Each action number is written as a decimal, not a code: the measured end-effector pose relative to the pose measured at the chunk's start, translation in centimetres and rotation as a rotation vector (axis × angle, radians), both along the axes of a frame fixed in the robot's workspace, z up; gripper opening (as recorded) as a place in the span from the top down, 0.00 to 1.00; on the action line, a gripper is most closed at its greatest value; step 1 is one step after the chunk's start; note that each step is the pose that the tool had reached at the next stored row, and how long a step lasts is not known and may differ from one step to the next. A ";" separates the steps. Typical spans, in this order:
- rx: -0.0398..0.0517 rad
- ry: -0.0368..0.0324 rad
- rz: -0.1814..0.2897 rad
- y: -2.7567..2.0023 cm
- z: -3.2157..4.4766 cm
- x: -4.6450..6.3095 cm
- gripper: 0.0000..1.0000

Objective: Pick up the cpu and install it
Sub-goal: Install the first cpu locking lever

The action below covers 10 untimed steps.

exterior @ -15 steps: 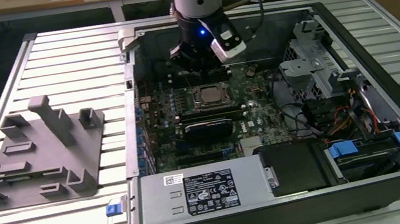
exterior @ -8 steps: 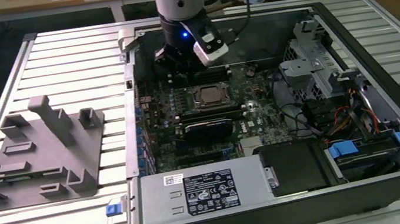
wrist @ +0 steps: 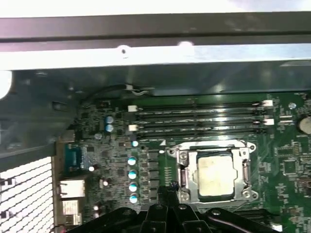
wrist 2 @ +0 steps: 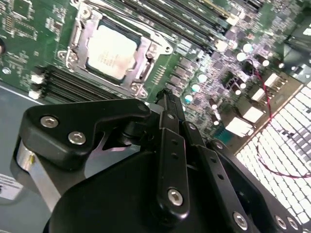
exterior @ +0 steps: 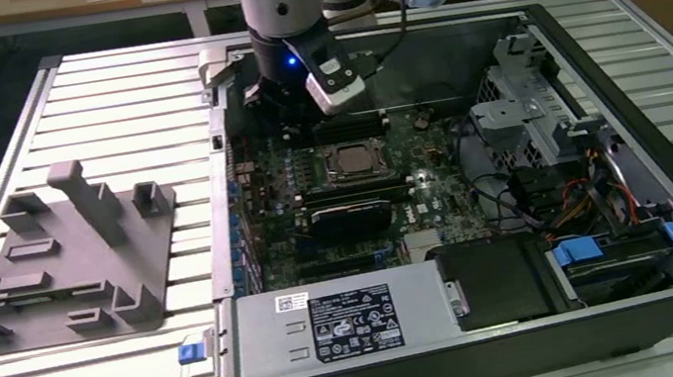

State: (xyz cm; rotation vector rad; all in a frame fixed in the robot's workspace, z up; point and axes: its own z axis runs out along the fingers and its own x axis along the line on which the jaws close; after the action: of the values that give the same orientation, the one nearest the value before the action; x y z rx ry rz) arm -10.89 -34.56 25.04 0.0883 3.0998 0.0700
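The cpu (exterior: 352, 159) lies flat in the motherboard socket, its silvery-grey top facing up inside the dark metal socket frame (exterior: 349, 146). Both wrist views show it seated there, cpu (wrist 2: 111, 51) and cpu (wrist: 216, 170), with nothing on top of it. My gripper (exterior: 285, 116) hangs over the motherboard a little toward the exterior view's left and far side of the socket. Its black fingers (wrist 2: 167, 121) are pressed together, shut on nothing, and the fingertips (wrist: 167, 191) sit just beside the socket frame's edge.
The open computer case (exterior: 637, 54) surrounds the board, with memory slots (wrist: 199, 119), a drive cage (exterior: 525, 110), cables and a power supply (exterior: 344, 322) near the front. A grey plastic holder block (exterior: 67, 259) stands on the slatted table at the exterior view's left.
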 end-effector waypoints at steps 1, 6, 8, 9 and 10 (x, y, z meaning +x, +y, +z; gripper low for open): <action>0.0044 0.0000 0.000 0.00 0.00 -0.1 0.89; 0.0477 0.0000 0.000 0.00 0.00 -0.6 0.89; 0.0626 -0.0001 0.000 0.00 0.00 -0.7 0.89; 0.0742 -0.0001 0.000 0.00 0.00 -0.8 0.89; 0.0855 -0.0001 0.000 0.00 0.00 -0.9 0.89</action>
State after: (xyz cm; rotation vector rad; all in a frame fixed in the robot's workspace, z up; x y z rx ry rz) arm -11.77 -34.56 25.03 0.0910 3.0963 0.2026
